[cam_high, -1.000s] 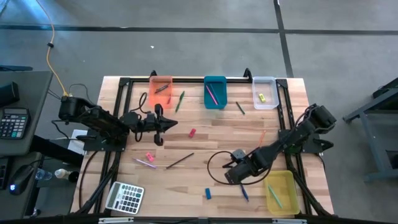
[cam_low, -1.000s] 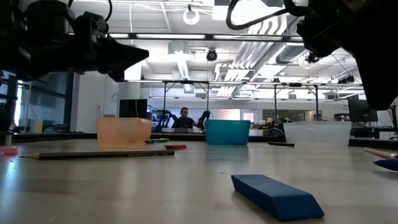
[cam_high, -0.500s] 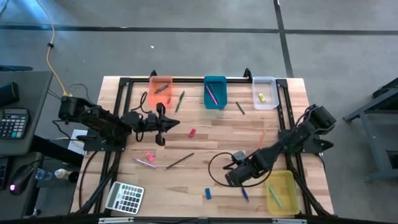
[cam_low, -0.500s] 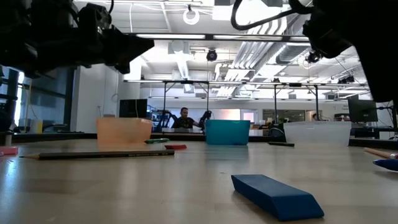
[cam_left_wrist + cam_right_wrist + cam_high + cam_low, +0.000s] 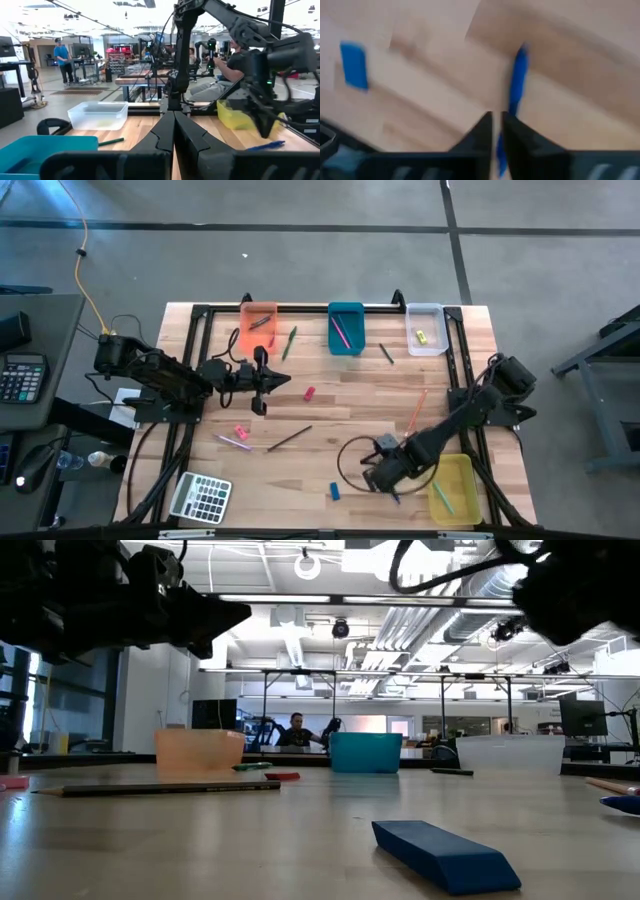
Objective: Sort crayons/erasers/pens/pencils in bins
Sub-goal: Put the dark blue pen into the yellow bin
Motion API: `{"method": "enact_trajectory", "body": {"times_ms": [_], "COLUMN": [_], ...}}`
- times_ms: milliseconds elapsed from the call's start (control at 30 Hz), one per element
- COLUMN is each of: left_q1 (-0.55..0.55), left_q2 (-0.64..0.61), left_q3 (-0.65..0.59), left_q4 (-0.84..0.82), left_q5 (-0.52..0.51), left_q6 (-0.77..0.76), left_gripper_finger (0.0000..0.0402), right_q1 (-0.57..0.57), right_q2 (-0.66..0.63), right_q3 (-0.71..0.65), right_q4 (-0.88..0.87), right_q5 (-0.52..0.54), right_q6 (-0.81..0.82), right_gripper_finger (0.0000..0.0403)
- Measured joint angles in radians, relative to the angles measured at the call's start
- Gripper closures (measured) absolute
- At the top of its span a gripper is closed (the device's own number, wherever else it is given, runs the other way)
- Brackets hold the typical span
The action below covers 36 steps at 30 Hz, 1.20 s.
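My right gripper point(image 5: 386, 479) hangs low over the near right of the table, its fingers shut to a thin slit point(image 5: 496, 117). It stands over the middle of a blue pen point(image 5: 519, 75) that lies flat on the wood point(image 5: 394, 492). My left gripper point(image 5: 262, 382) is shut point(image 5: 173, 131) and empty, held above the table near the orange bin point(image 5: 259, 323). A blue eraser point(image 5: 335, 491) lies flat left of the pen, and also shows in the low view point(image 5: 445, 855). The yellow bin point(image 5: 452, 488) holds a teal pen. My right gripper comes at the blue pen from above, in line with its length. The pen's near end point(image 5: 499, 150) shows under the slit between the fingers. I cannot tell whether the fingers touch it.
The teal bin point(image 5: 346, 328) and the clear bin point(image 5: 425, 328) stand at the far edge. Loose on the wood lie a red eraser point(image 5: 309, 393), a pink eraser point(image 5: 240, 432), a dark pencil point(image 5: 290, 439), an orange pencil point(image 5: 420, 405) and green pencils point(image 5: 289, 342). A calculator point(image 5: 201, 498) lies near left.
My right gripper has gone toward the table's near edge and down, from beside its cable loop to over the blue pen. My left gripper has shifted a little toward the table's right.
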Motion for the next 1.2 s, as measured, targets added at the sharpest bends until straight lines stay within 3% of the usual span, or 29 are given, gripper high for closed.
{"method": "enact_trajectory", "body": {"times_ms": [67,267,500,633,767,1033,1200], "left_q1": [0.000,-0.002,-0.002,-0.003,-0.003,-0.003,-0.003], "left_q2": [0.000,0.000,0.000,0.000,0.000,0.000,0.000], "left_q3": [0.000,0.000,0.000,0.000,0.000,0.000,0.000], "left_q4": [0.004,0.018,0.014,0.015,0.014,0.015,0.015], "left_q5": [-0.002,-0.002,-0.002,-0.002,-0.002,-0.002,-0.002], "left_q6": [-0.004,-0.046,-0.066,-0.070,-0.070,-0.070,-0.072], "left_gripper_finger": [0.0401,0.0401,0.0401,0.0401,0.0401,0.0401,0.0401], "right_q1": [0.033,0.079,0.057,0.035,0.019,0.017,0.017], "right_q2": [0.023,0.089,0.170,0.197,0.204,0.204,0.204], "right_q3": [0.030,0.130,0.139,0.139,0.138,0.138,0.138], "right_q4": [-0.009,-0.205,-0.186,-0.177,-0.166,-0.158,-0.158], "right_q5": [0.031,0.048,0.044,0.012,0.006,0.013,0.010], "right_q6": [0.040,0.102,0.089,0.056,0.040,0.040,0.016], "right_gripper_finger": [0.0394,0.0340,0.0268,0.0253,0.0269,0.0348,0.0373]}}
